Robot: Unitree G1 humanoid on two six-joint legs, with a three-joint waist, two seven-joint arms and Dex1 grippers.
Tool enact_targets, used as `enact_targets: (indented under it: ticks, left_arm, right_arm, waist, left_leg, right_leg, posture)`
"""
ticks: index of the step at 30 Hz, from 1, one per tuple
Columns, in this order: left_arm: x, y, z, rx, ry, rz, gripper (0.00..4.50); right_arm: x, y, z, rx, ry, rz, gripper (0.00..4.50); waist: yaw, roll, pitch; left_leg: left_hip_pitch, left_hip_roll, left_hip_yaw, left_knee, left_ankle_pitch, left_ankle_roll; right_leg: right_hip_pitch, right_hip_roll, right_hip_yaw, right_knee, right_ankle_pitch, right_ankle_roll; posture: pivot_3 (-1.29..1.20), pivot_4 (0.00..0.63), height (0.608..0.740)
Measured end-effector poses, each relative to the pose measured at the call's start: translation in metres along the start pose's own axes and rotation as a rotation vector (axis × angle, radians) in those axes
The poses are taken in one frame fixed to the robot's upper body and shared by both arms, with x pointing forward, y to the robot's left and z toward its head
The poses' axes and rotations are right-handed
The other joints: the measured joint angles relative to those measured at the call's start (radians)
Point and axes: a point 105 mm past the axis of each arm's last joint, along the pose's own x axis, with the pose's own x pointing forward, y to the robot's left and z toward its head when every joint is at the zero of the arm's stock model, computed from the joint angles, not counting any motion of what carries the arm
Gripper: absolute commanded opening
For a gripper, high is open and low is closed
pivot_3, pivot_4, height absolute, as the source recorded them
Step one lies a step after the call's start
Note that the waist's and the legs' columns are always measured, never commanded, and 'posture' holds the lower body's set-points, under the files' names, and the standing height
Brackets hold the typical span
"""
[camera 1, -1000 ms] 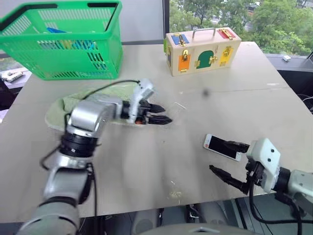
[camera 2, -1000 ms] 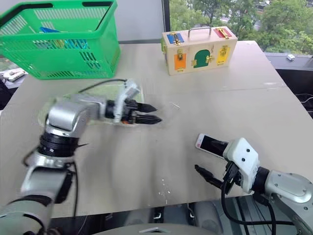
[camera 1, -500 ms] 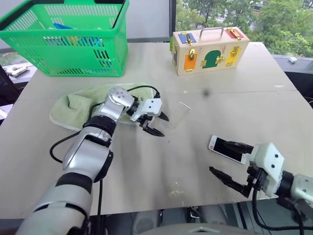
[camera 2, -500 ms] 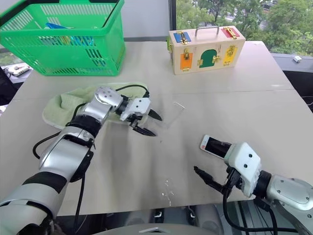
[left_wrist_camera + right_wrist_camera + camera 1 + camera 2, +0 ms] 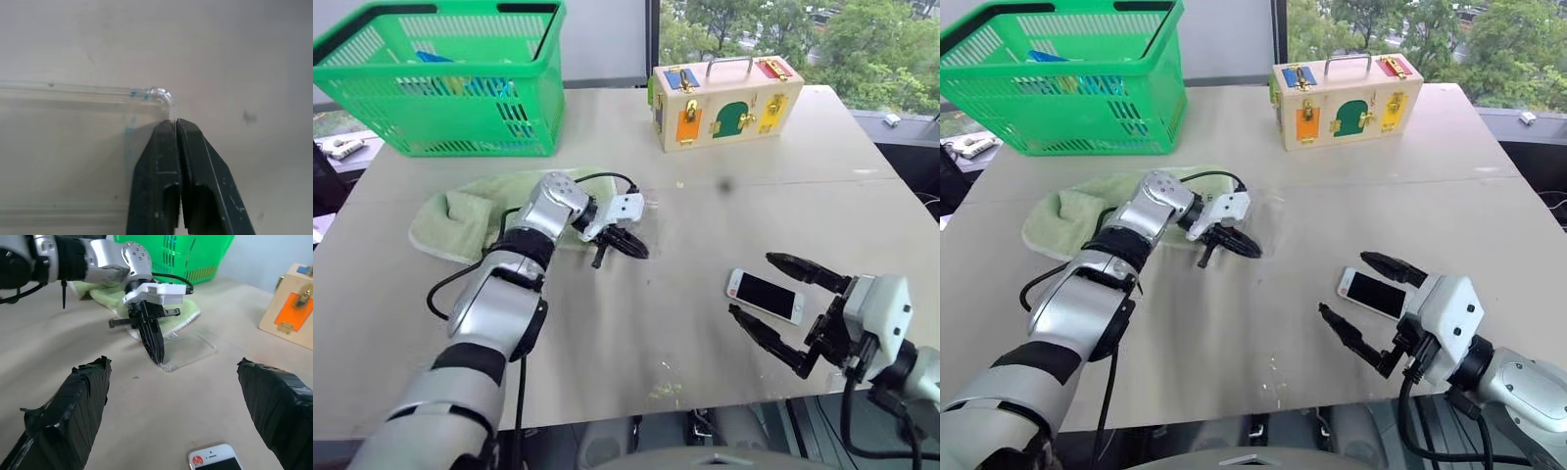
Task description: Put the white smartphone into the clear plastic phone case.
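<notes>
left pincer (image 5: 175, 128) pinching clear case (image 5: 73, 147) (corner)

white smartphone (image 5: 765, 296) lies flat between right gripper's (image 5: 781, 305) spread jaws.

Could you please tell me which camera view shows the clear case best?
The left wrist view: the case is up close, its corner at the shut left gripper. The right wrist view shows its outline; in the eye views it is a faint glint.

Left gripper (image 5: 631, 247): fingers pressed together, angled down, arm extended forward. Right gripper (image 5: 783, 308): fingers spread wide, held level
</notes>
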Motion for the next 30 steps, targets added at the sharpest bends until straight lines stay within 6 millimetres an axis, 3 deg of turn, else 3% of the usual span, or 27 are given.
enact_targets:
  ticks: [3,4,7,9,10,14,17,19,23,30]
  left_arm:
    - [0.005,-0.003,0.019,-0.181,-0.010,0.104,0.03]
    - [0.005,-0.005,0.037,-0.273,-0.047,0.170,0.03]
    - [0.006,-0.012,0.058,-0.358,-0.103,0.208,0.03]
    - [0.018,-0.024,0.074,-0.397,-0.130,0.188,0.54]
    - [0.026,-0.025,0.071,-0.414,-0.134,0.193,0.66]
    - [0.051,-0.033,0.061,-0.413,-0.120,0.156,2.52]
    - [0.026,-0.031,0.066,-0.270,-0.167,0.126,3.87]
    - [0.000,-0.026,0.072,-0.089,-0.190,0.081,3.87]
    - [-0.021,-0.024,0.063,0.188,-0.160,-0.029,3.87]
    - [0.004,-0.006,0.030,0.449,-0.014,-0.105,3.87]
  right_arm:
    - [0.001,0.002,-0.001,-0.001,0.004,0.012,4.50]
    - [0.002,0.001,0.001,-0.010,0.000,0.016,4.50]
    - [0.003,0.001,0.001,-0.015,0.000,0.018,4.50]
    - [0.004,0.000,0.002,-0.023,0.004,0.022,4.50]
    - [0.005,0.000,0.001,-0.029,0.008,0.023,4.50]
    - [0.008,0.000,0.000,-0.030,0.013,0.024,4.50]
    - [0.006,0.000,-0.005,-0.017,0.030,0.012,4.50]
    - [0.006,-0.001,-0.006,-0.020,0.033,0.002,4.50]
    - [0.005,0.001,-0.010,-0.013,0.043,-0.005,4.50]
    - [-0.003,0.005,-0.023,0.004,0.101,-0.025,4.50]
  waist:
    - [0.002,0.000,0.000]
    - [0.002,0.000,0.000]
    - [0.001,0.000,0.000]
    - [0.000,0.000,0.000]
    - [-0.001,0.000,0.000]
    - [0.000,0.000,0.000]
    - [-0.002,0.000,0.000]
    - [0.002,0.001,0.000]
    - [0.006,0.001,0.000]
    - [0.027,0.000,0.000]
  left_leg:
    - [-0.001,0.000,-0.001,0.000,0.000,0.000]
    - [-0.002,0.000,-0.001,0.000,0.000,0.000]
    - [-0.001,-0.001,-0.001,0.000,0.000,0.000]
    - [0.001,-0.001,-0.001,0.000,0.000,0.000]
    - [0.003,-0.001,-0.001,0.000,0.000,0.000]
    - [0.002,-0.001,-0.003,0.000,0.000,-0.001]
    - [0.002,0.000,-0.003,-0.001,0.000,-0.001]
    - [0.002,-0.001,-0.002,-0.001,0.000,-0.001]
    - [0.002,-0.002,0.000,-0.001,0.000,0.000]
    - [-0.001,-0.003,0.004,0.001,-0.002,0.003]
  right_leg:
    - [-0.001,0.000,0.000,0.000,-0.001,0.001]
    - [-0.001,0.000,0.001,0.000,-0.001,0.002]
    - [0.000,0.000,0.002,0.000,-0.001,0.003]
    - [0.000,0.002,0.004,0.001,-0.001,0.002]
    - [0.001,0.003,0.005,0.001,-0.001,0.002]
    - [0.001,0.005,0.006,0.002,-0.001,0.002]
    - [0.000,0.006,0.007,0.002,-0.001,0.001]
    - [0.001,0.005,0.006,0.002,-0.003,-0.001]
    - [0.001,0.004,0.008,0.000,-0.003,-0.002]
    - [0.000,0.004,0.012,-0.001,-0.002,0.000]
  posture:
    - [0.00,0.150,0.740]
    - [0.00,0.150,0.740]
    - [0.00,0.150,0.740]
    - [0.00,0.150,0.740]
    - [0.00,0.150,0.740]
    - [0.00,0.150,0.740]
    - [0.00,0.150,0.740]
    - [0.00,0.150,0.740]
    - [0.00,0.150,0.740]
    - [0.00,0.150,0.740]
